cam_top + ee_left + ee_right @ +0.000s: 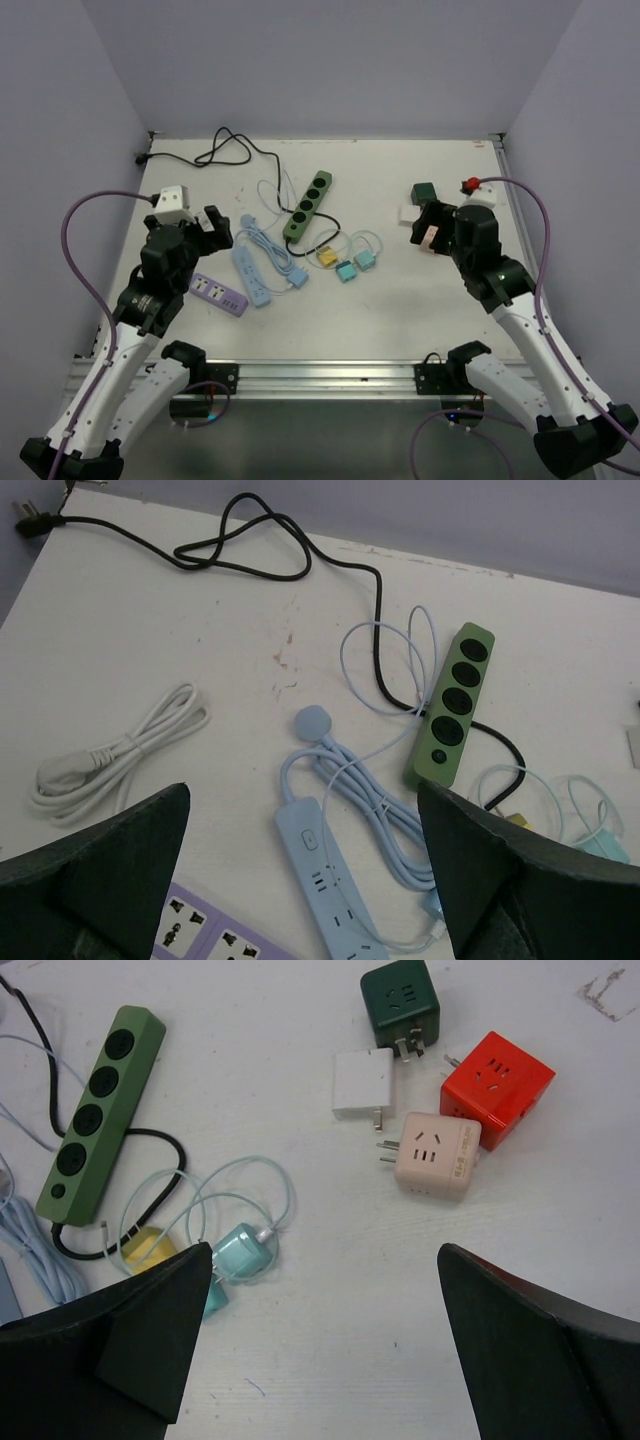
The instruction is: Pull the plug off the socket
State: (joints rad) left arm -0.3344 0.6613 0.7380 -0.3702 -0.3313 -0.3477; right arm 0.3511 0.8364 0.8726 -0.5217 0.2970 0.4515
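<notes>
The socket (308, 205) is a long dark green strip with a row of round outlets, lying diagonally at the table's middle back. It also shows in the left wrist view as the socket (452, 702) and in the right wrist view as the socket (100, 1110). Its outlets look empty, and the plug is in view. Its black cord (250, 540) loops to the back left corner. My left gripper (215, 225) hangs open above the table left of the strip, with nothing between its fingers (110, 860). My right gripper (425, 225) is open too, well to the right, with empty fingers (540, 1350).
A light blue strip (250, 275) and a purple strip (218, 294) lie near my left gripper. A coiled white cable (120, 750) is further left. Teal (245, 1250) and yellow (150, 1248) chargers lie by the socket. Dark green (400, 1000), red (497, 1088), pink (435, 1155) and white (362, 1082) cube adapters cluster at right.
</notes>
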